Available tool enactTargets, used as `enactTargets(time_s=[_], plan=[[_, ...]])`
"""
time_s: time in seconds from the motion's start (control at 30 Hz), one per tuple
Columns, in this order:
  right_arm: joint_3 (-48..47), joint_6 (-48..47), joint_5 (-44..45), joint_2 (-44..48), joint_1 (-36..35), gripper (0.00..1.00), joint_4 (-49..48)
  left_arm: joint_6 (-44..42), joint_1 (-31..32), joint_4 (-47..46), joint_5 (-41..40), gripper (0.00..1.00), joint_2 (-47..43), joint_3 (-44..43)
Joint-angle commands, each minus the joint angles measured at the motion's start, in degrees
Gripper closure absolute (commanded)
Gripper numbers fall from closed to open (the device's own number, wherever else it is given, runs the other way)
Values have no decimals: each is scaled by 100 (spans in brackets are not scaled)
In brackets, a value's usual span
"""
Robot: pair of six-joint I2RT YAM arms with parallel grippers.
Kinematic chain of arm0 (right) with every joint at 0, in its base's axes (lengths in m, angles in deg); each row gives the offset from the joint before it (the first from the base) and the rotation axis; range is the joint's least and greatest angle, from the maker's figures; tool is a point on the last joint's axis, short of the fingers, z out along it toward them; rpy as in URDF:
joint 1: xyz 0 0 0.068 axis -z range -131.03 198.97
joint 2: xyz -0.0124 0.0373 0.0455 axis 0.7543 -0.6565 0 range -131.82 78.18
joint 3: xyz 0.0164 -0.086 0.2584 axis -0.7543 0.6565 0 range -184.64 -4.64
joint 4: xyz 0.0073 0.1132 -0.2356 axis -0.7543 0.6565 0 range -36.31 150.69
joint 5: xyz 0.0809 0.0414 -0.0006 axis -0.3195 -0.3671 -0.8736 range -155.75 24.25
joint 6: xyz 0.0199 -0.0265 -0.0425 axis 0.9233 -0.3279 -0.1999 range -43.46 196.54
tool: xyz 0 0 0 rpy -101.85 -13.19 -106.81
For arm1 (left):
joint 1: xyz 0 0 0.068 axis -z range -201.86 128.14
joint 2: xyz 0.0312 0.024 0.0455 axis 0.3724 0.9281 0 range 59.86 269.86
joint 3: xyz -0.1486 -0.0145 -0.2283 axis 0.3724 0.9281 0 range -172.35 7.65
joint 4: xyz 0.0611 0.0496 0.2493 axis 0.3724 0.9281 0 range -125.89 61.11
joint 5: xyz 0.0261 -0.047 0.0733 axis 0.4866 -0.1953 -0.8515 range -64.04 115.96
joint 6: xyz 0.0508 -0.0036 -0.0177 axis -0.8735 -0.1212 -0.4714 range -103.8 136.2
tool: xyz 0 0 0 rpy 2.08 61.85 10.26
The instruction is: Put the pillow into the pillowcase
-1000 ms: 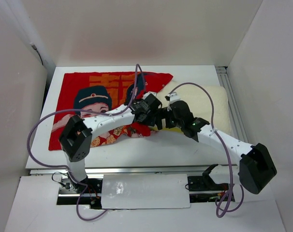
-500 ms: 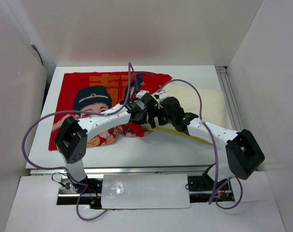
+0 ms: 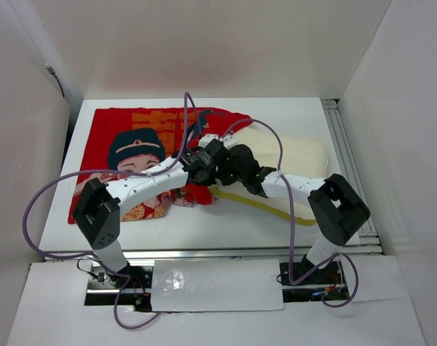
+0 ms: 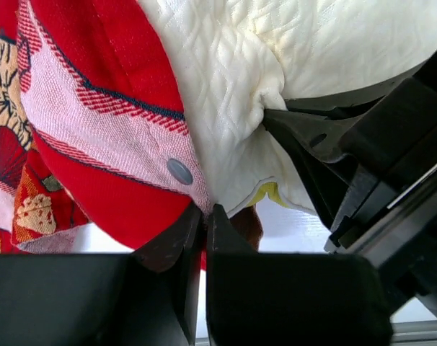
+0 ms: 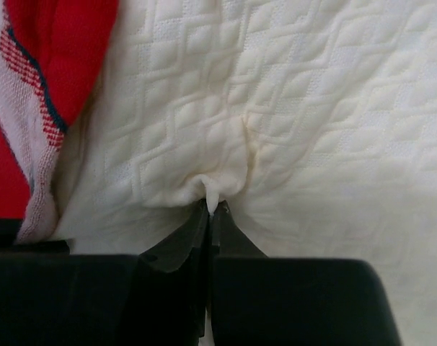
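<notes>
The pillow [image 3: 301, 155], long axis across the white-walled table [image 3: 226, 225], is pinched by the right gripper [image 5: 210, 209], its left end pointing into the pillowcase [image 3: 125, 140], whose hem is clamped by the left gripper [image 4: 204, 214].

I work at a white table [image 3: 290, 114], boxed in by a plain white back wall [image 3: 204, 43] and side panels. A metal rail [image 3: 204, 254] runs along its near edge. The light is soft and even.

Bright, even overhead light; the white tabletop [image 3: 290, 115] carries only soft, faint shadows. Wrist views render the cream quilted soft pillow [image 5: 334, 108] and red printed fabric pillowcase [image 4: 96, 50] sharply, while the left black claw [image 4: 204, 213] and right black claw [image 5: 210, 209] read dark, nearly featureless.
</notes>
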Motion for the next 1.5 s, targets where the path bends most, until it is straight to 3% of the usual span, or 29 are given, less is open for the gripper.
enactTargets(time_s=[0.0, 0.1, 0.4, 0.5, 0.67, 0.8, 0.9, 0.97, 1.0, 1.03, 1.07, 1.17, 1.27, 1.33, 1.47], plan=[[-104, 328, 1060, -75, 57, 100, -256, 8, 186, 121, 166, 88, -502, 149], [-226, 662, 1368, 39, 110, 100, -309, 158, 265, 227, 166, 87, -503, 211], [-552, 980, 1554, 39, 295, 100, 210, 351, 608, 412, -80, 51, -687, 412], [-491, 980, 1143, 92, 295, 100, 157, 404, 608, 412, -132, 51, -617, 413], [-377, 874, 816, 144, 295, 100, 43, 763, 407, 473, -361, 27, -327, 290], [-376, 874, 815, 206, 295, 100, 43, 572, 353, 61, -345, 26, -161, 175], [-324, 874, 754, 259, 295, 100, 43, 484, 249, -247, -239, 35, 85, 175], [-324, 874, 693, 311, 295, 100, 43, 483, 126, -247, -238, 51, 313, 123], [-324, 935, 692, 372, 295, 100, -10, 631, 125, -160, -325, 76, 375, 123], [-324, 936, 640, 373, 295, 100, -114, 632, 125, -107, -326, 91, 428, 44], [-254, 936, 587, 373, 295, 100, -185, 632, 73, -107, -326, 100, 429, -35], [-427, 1295, 744, 373, 295, 100, -239, 510, 326, -133, -326, 100, 368, -106], [-718, 1664, 806, 311, 356, 100, -186, 44, 1125, -509, -326, 100, 52, -324], [-964, 1849, 868, 311, 496, 100, -186, -402, 1729, -721, -64, 100, -72, -378], [-1202, 2078, 615, 583, 918, 100, -159, -800, 2304, -862, 551, 100, -212, -598]])
